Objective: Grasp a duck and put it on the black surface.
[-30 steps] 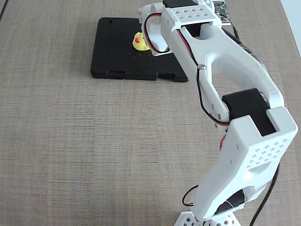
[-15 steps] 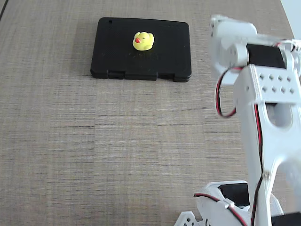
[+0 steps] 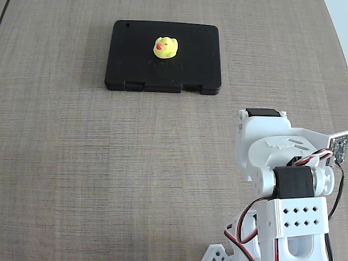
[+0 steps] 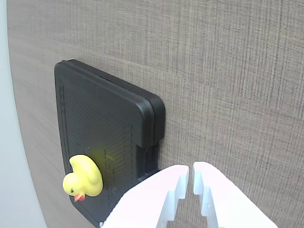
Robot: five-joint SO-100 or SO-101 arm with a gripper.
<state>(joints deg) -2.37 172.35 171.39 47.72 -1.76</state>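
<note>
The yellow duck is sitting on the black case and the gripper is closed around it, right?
Not quite. The duck does sit on the black case, but the gripper is empty and well away from it, as the wrist view shows.

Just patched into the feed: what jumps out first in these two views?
The yellow duck sits on the black case at the far end of the wood-grain table in the fixed view. The white gripper is away from it with nothing between its nearly closed fingers.

No legible txt, labels or nos. anywhere, incl. black surface (image 3: 190,54).
</note>
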